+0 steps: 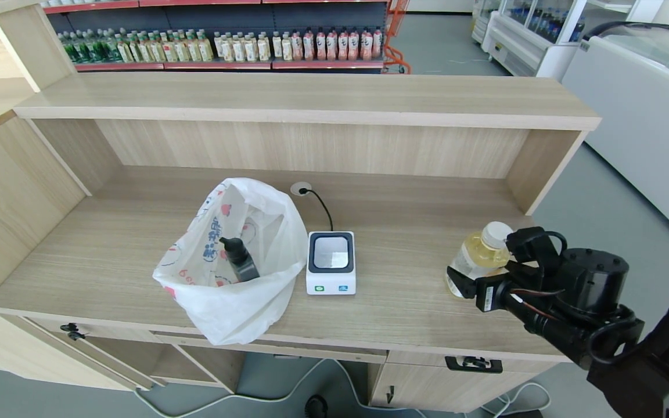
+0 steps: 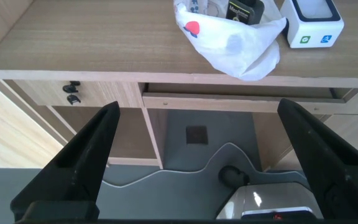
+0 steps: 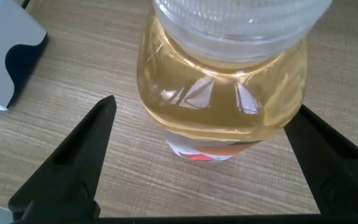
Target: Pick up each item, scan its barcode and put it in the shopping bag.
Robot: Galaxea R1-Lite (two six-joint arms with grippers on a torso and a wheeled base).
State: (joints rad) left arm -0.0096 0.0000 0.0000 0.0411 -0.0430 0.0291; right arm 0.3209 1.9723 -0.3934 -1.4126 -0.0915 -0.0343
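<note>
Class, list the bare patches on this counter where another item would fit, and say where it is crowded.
One bare stretch of counter lies between the scanner and the bottle. Another lies between the shopping bag and the left side wall. Crowded: bag and scanner sit close together, and the right claw straddles the bottle.
</note>
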